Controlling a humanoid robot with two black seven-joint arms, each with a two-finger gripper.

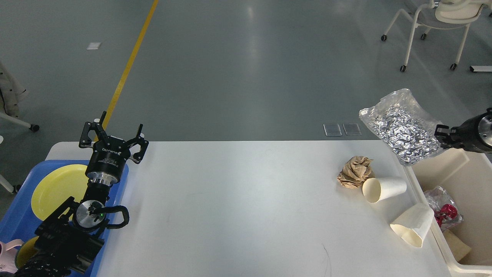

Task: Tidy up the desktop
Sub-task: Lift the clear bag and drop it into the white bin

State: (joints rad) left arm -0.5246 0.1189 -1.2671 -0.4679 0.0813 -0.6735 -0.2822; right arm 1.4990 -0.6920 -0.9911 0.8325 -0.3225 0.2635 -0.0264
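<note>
The white desktop [238,207] spans the middle of the head view. My right gripper [439,135] is shut on a crinkled silver foil bag [401,127], held in the air over the desktop's far right corner beside the cream bin [457,169]. On the desktop's right side lie a crumpled brown paper ball [355,172], a paper cup on its side [384,189] and a squashed paper cup [412,229]. My left gripper [114,135] stands open and empty above the far edge of the blue tray [15,215].
The blue tray holds a yellow plate [57,188] and a pink cup [9,250] at its near end. The cream bin contains a foil wrapper with red print [444,209] and brown paper. A chair [438,23] stands on the floor beyond.
</note>
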